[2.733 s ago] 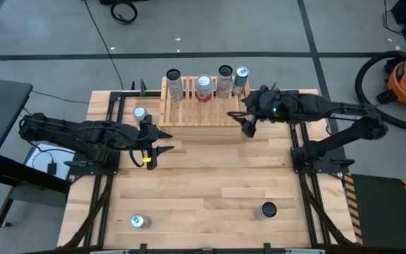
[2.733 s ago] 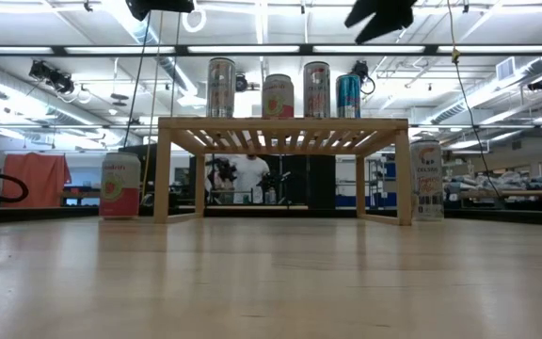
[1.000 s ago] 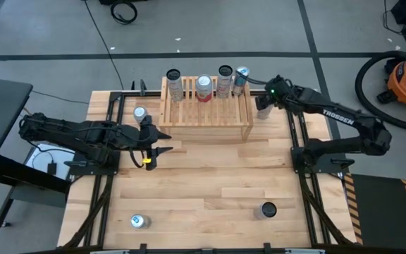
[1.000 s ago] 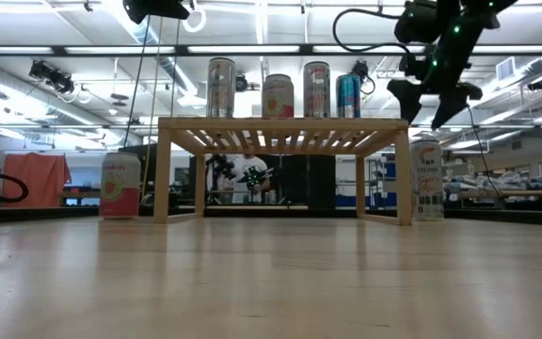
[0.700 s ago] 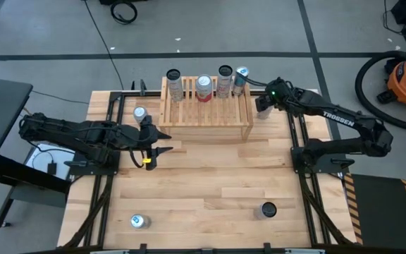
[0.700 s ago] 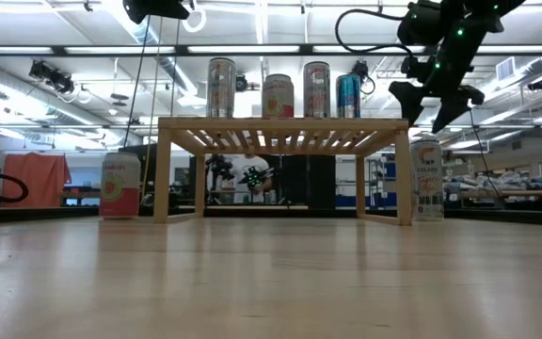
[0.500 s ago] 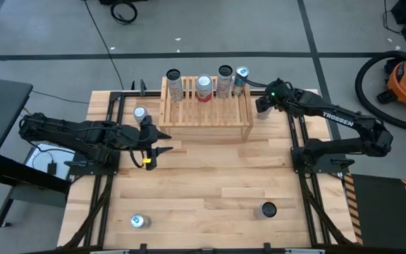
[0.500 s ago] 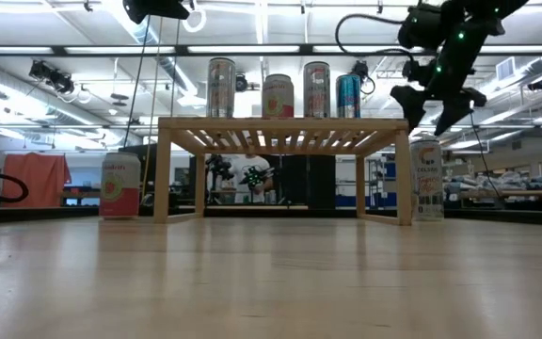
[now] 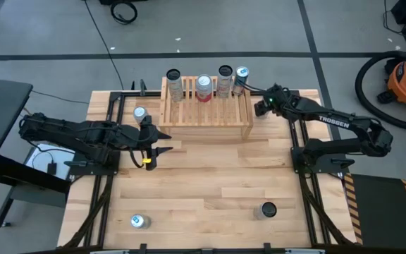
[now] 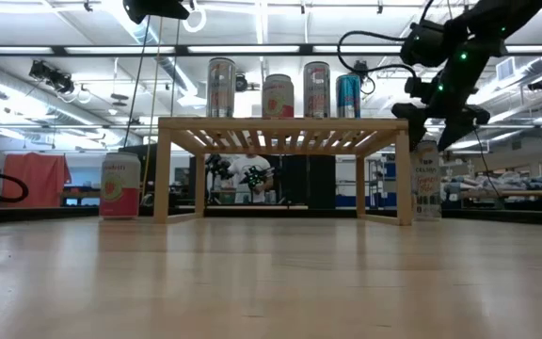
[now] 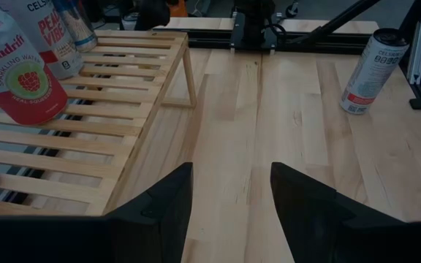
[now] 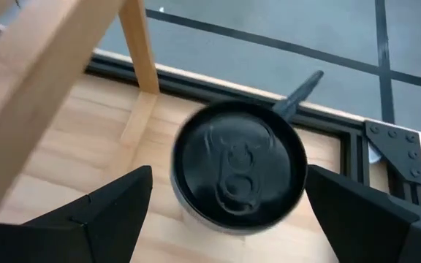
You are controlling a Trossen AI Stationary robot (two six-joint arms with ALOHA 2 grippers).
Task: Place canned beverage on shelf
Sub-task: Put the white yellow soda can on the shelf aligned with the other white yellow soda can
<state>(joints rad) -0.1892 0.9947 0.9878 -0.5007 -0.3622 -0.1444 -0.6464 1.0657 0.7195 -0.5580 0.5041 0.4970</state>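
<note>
1 end effector point(image 12: 229, 197) lower, over can point(image 12: 238, 166)

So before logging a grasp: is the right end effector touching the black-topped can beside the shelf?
Apart. The right wrist view shows the open right end effector with both fingers clear of the black-topped can.
</note>
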